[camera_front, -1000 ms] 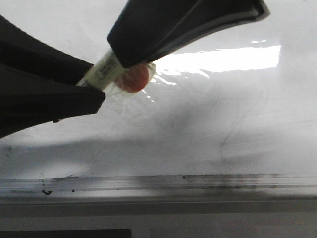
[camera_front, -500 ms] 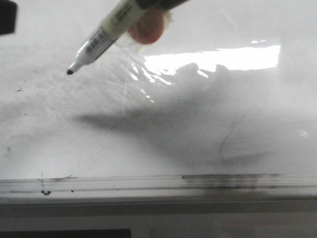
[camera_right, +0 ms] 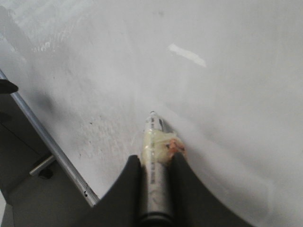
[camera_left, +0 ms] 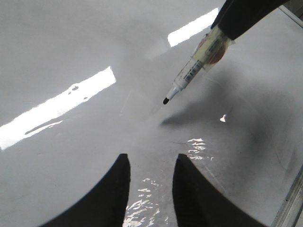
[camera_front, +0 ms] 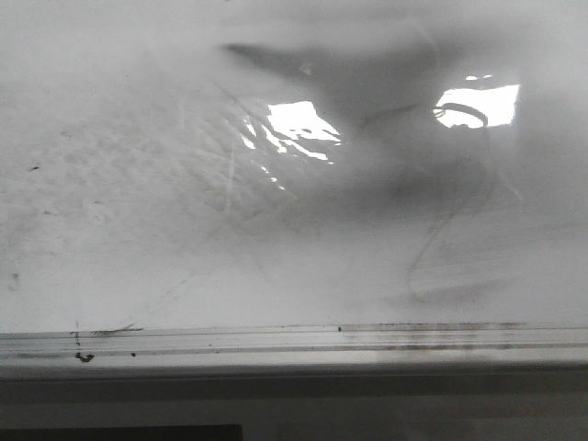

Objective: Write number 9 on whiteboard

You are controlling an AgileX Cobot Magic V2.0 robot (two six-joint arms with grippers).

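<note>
The whiteboard (camera_front: 138, 211) fills the front view, smeared with grey erased marks and glare; no black number 9 shows on it. Neither gripper shows in the front view, only a shadow near the top. My right gripper (camera_right: 155, 161) is shut on a marker (camera_right: 154, 139) that has tape and an orange blob on its barrel. In the left wrist view the marker (camera_left: 199, 64) hangs from the right gripper (camera_left: 236, 19), its black tip just off the whiteboard (camera_left: 71, 156). My left gripper (camera_left: 150, 158) is open and empty, close over the board.
The dirty metal bottom rail (camera_front: 294, 338) runs along the board's lower edge, with a dark band below it. The rail also shows in the right wrist view (camera_right: 47, 142). A faint grey curved smudge (camera_front: 427, 253) lies right of the middle.
The marker and both grippers have moved up out of the front view; a second ago they filled its top left. Only their shadow remains there.
</note>
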